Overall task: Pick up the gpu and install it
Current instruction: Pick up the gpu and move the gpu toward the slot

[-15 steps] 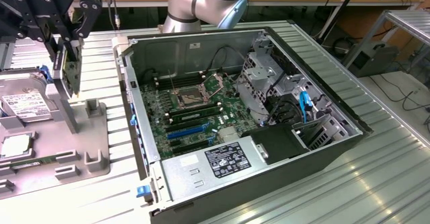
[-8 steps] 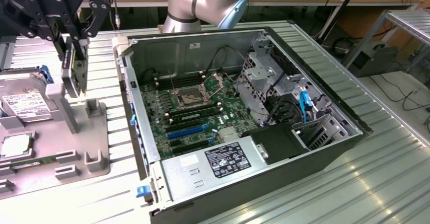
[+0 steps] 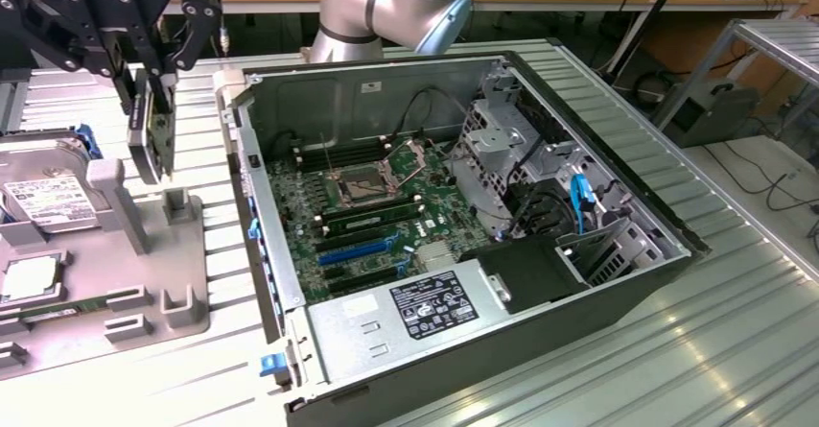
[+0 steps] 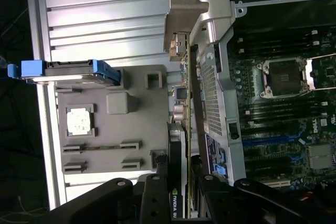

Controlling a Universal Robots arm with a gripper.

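Half done: claw (image 3: 148,96) clamped on the gpu (image 3: 150,144), hanging above the grey holder (image 3: 128,283), card not yet in the open computer case (image 3: 320,96) alongside.

Item counts for the workbench. One Universal Robots arm (image 3: 384,5) carries one gripper (image 3: 148,91), clamped on one gpu (image 3: 150,149).

One open computer case (image 3: 601,149) contains:
- one motherboard (image 3: 301,206)
- one CPU socket (image 3: 364,182)
- one power supply (image 3: 397,326) bearing one black label (image 3: 438,304)
- one drive cage (image 3: 505,154)
- one blue cable (image 3: 578,201)
- one blue expansion slot (image 3: 356,249)

The memory slots are too closely packed to count.

One grey fixture tray (image 3: 153,254) carries:
- one hard drive (image 3: 52,201) with one white label
- one CPU chip (image 3: 29,278)
- one green memory strip (image 3: 64,304)
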